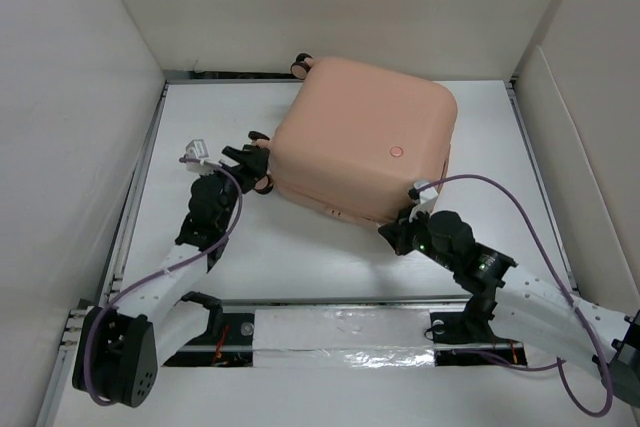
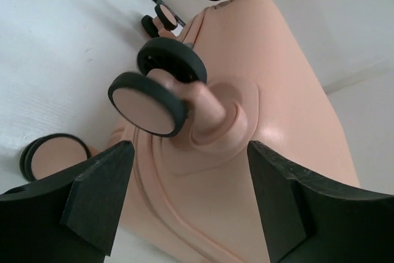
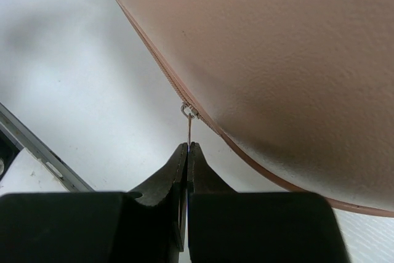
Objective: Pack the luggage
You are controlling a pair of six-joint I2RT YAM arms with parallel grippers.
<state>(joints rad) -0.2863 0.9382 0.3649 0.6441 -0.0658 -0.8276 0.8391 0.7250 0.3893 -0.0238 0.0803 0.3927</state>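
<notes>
- Luggage lay shut and flat on the white desk, toward its far edge and a little right of the middle, turned at an angle to the desk's edges.
- Its shell was a smooth salmon-pink hard case with rounded corners and a faintly grained surface in the right wrist view.
- A small round button mark sat on the top face, toward the near right corner of the luggage.
- Caster wheels had black rims and pink faces; they stood out from moulded pink sockets on the side facing the left edge of the desk, and one more pair showed at the far corner of the case.
- A pink zipper ran along the seam of the shell, low on the side facing the near edge of the desk.
- The left claw was released, its two black fingers spread wide, with the nearest wheel ahead of the gap and neither finger touching it.
- The right claw was clenched on the thin metal zipper pull, which ran from the slider straight down between the closed fingertips, at the near right corner of the case.
</notes>
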